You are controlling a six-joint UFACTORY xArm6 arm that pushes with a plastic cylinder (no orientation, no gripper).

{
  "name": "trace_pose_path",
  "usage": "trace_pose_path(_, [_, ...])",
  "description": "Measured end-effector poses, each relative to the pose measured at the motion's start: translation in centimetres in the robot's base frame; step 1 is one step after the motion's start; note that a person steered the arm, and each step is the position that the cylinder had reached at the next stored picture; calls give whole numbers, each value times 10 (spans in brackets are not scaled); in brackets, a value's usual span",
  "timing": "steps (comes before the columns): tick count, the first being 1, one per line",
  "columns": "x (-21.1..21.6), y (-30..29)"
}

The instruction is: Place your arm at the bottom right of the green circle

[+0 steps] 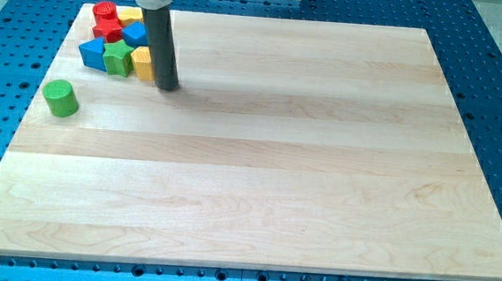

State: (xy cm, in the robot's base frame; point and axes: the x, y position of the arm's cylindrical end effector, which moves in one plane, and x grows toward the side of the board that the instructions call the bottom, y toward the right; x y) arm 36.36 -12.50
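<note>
The green circle (60,98) is a short green cylinder standing alone near the board's left edge. My tip (167,87) is at the end of the dark rod, to the right of and slightly above the green circle, well apart from it. The tip sits right beside a yellow block (142,64) at the right edge of a cluster of blocks.
The cluster at the view's top left holds a red cylinder (106,11), a red block (109,30), a yellow block (130,15), a blue block (135,34), a blue triangle (90,53) and a green star (117,57). The wooden board (275,178) lies on a blue perforated table.
</note>
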Motion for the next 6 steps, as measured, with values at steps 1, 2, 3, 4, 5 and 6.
trace_pose_path(1, [0,0])
trace_pose_path(2, [0,0])
trace_pose_path(3, [0,0])
trace_pose_path(4, [0,5])
trace_pose_path(5, [24,6])
trace_pose_path(6, [76,2])
